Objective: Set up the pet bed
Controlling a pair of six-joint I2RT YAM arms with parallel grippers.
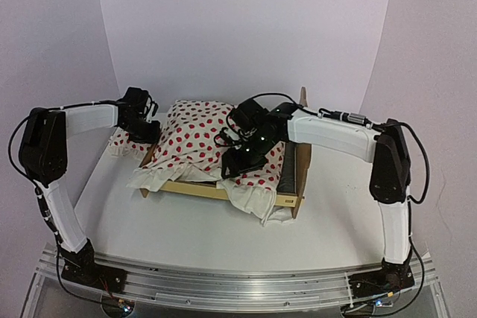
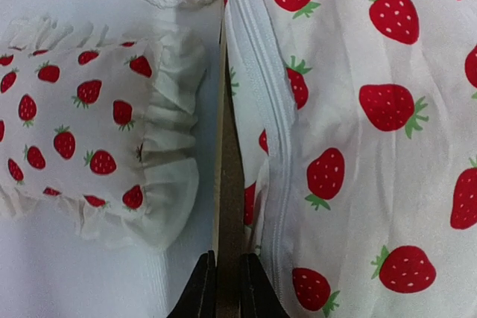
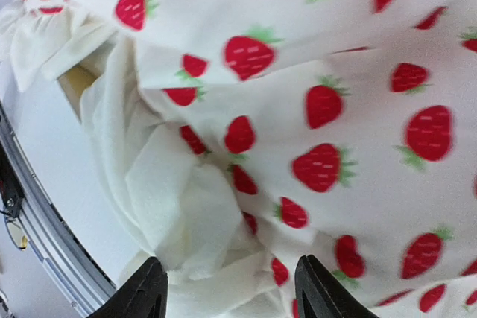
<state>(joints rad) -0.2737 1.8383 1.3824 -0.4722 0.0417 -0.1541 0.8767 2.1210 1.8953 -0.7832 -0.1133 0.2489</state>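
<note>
Left tool [image 2: 227, 292]: fingers are pressed in on a thin wooden rail of the pet bed [image 1: 195, 188], and the rail is seen pinched between them in the left wrist view. In the top view this tool is placed at the bed's far-left corner.

Right tool [image 3: 231, 288]: fingers are spread wide and held low over strawberry-print fabric. Whether the cloth is touched cannot be told.

Surface [image 1: 186, 236]: white, with both arms reaching in from the near edge.

Pet bed: located mid-surface between the two arms, set slightly askew. The light plywood front rail is exposed toward the near edge. A dark strip of the base [image 1: 288, 173] is seen at the right end, and a plywood tip stands up behind the right arm.

Blanket [image 1: 195, 135]: white with a red print, piled over most of the bed. Its ruffled edge [image 1: 253, 202] is draped over the front rail at the right, and more is spilled over the left front. A white zip seam [image 2: 272, 147] is seen running along the fabric just beside the pinched rail.

Pillow [image 2: 82, 124]: small, same print, ruffled border. It lies flat on the surface just left of the bed, outside the rail.
</note>
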